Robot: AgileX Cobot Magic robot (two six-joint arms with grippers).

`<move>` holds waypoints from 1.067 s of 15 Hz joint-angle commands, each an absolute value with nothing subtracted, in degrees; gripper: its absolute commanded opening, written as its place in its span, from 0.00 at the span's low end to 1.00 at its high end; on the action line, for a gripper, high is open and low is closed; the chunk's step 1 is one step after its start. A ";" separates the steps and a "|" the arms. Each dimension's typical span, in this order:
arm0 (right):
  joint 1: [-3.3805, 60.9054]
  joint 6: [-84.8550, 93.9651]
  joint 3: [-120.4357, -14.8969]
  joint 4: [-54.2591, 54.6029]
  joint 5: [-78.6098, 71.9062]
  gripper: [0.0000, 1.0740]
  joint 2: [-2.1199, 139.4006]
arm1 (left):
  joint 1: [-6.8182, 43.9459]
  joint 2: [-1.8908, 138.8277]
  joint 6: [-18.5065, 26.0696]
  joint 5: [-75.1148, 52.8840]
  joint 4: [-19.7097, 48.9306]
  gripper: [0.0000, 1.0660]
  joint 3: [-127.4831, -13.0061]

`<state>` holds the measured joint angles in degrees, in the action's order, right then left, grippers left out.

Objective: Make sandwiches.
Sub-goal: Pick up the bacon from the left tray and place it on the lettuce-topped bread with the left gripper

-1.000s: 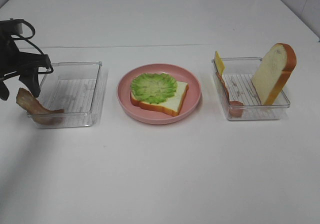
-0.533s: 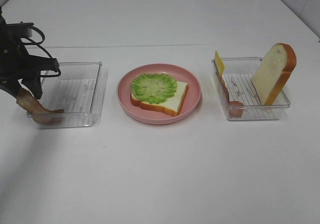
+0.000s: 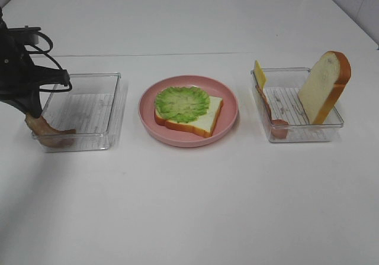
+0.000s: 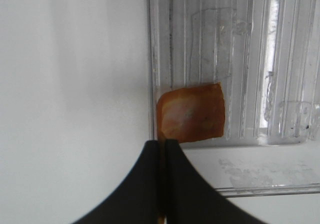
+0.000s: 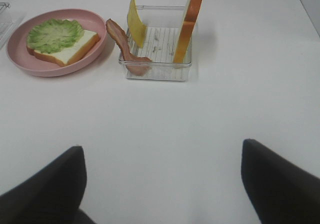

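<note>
Exterior high view: a white table [image 3: 189, 217] is seen carrying a single row of things. In the middle a pink plate [image 3: 188, 142] is set. On it the open sandwich [image 3: 201, 123] is laid flat: one white bread slice with orange-brown crust, covered by a green lettuce leaf [image 3: 182, 103].

Close by to the right, the right tray [image 3: 302, 136] of clear plastic is placed. An upright bread slice [image 3: 323, 87] is leaned in its far right corner, a yellow cheese slice [image 3: 259, 74] is stood at its far left corner, and the right bacon strip [image 3: 273, 123] is leaned over its left wall.

To the left of the plate the left tray [image 3: 115, 108], also clear, is placed, with the left bacon strip [image 3: 50, 136] hung over its near left corner. That strip's upper end is pinched by the left fingers [image 3: 28, 102], which are pointed down just outside the tray's left wall. In the left wrist view they are seen pressed together on the strip's [image 4: 191, 112] edge.

In the right wrist view the right fingers [image 5: 47, 184] are spread wide over the table, nearer than the right tray.
</note>
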<state>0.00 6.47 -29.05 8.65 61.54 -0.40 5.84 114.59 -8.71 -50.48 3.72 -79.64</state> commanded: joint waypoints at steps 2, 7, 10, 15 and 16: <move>0.00 6.59 -28.88 8.59 60.96 0.75 -0.74 | 6.07 111.73 -5.16 -50.13 7.56 0.00 -80.27; 0.00 6.59 -28.88 8.59 60.96 0.75 -0.74 | 6.07 110.52 1.20 -49.56 20.57 0.00 -85.03; 0.00 6.59 -28.88 8.59 60.96 0.75 -0.74 | 6.13 110.52 13.64 -44.29 38.90 0.00 -85.20; 0.00 6.59 -28.88 8.59 60.96 0.75 -0.74 | 10.49 114.08 30.42 -40.85 69.39 0.00 -85.26; 0.00 6.59 -28.88 8.59 60.96 0.75 -0.74 | 12.26 115.91 32.66 -41.08 73.45 0.00 -85.31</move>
<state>0.00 6.47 -29.05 8.65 61.54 -0.40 11.57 115.62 31.57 -41.37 70.82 -85.03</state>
